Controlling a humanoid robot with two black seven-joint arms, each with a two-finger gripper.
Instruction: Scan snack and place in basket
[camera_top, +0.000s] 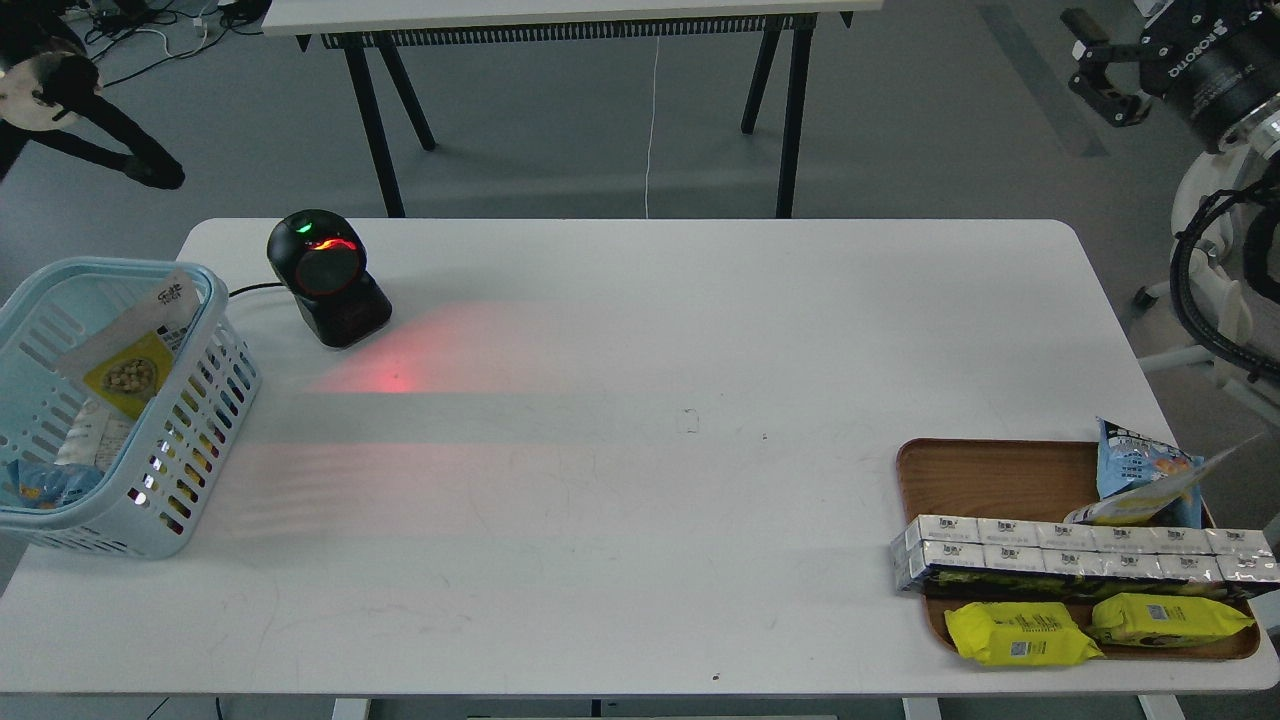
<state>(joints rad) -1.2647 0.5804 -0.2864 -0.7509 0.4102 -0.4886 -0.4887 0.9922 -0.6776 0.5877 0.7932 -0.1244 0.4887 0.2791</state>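
Observation:
The snack (125, 352), a white-and-yellow pouch picturing beige beans, leans upright inside the light blue basket (212, 395) at the table's left edge. No gripper touches it. My left arm's far end (150, 170) is a dark shape at the top left, over the floor beyond the table and well above the basket; its fingers cannot be told apart. My right gripper (1092, 65) is at the top right, off the table, with its two fingers spread and nothing between them.
A black scanner (325, 278) with a cable stands right of the basket and throws red light on the white table (640, 480). A brown wooden tray (985, 475) at the front right holds a blue pouch (1140, 470), white boxes (1080, 555) and yellow packets (1020, 635).

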